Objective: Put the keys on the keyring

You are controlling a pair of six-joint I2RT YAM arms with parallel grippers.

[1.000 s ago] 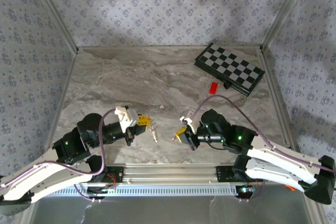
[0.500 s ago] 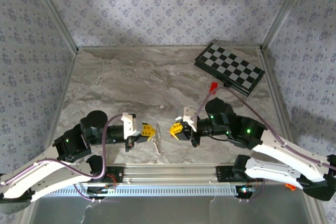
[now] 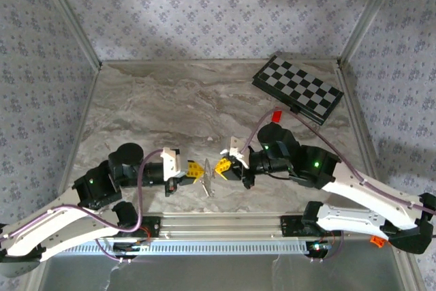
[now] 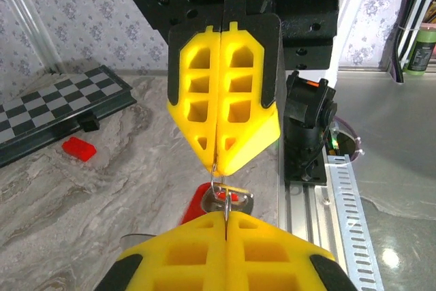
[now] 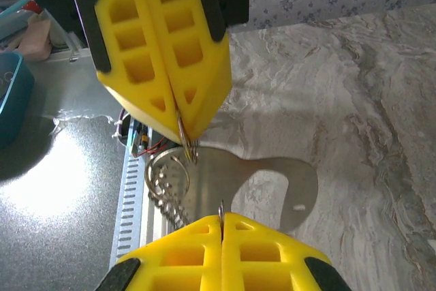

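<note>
My left gripper (image 3: 197,170) and right gripper (image 3: 219,165) meet tip to tip high over the table's near edge. The left is shut on the keyring (image 5: 185,146), a wire ring pinched at its tip. A smaller ring, a chain (image 5: 170,202) and a flat metal plate (image 5: 272,182) hang under it. In the right wrist view my right gripper (image 5: 221,221) is shut on a thin metal edge seen end-on. From the left wrist view, a wire loop leaves the right gripper's tip (image 4: 216,165) down to a silver, red-headed key (image 4: 235,201). The left gripper (image 4: 225,217) grips its ring edge-on just in front.
A folded checkerboard (image 3: 298,89) lies at the back right, with a small red block (image 3: 277,114) in front of it. The metal rail (image 3: 218,223) with both arm bases runs just below the grippers. Patterned walls close in the left, back and right.
The two grippers have closed in on each other, the left moving right and the right moving left. Their tips now nearly touch, with the hanging metal pieces between them.
</note>
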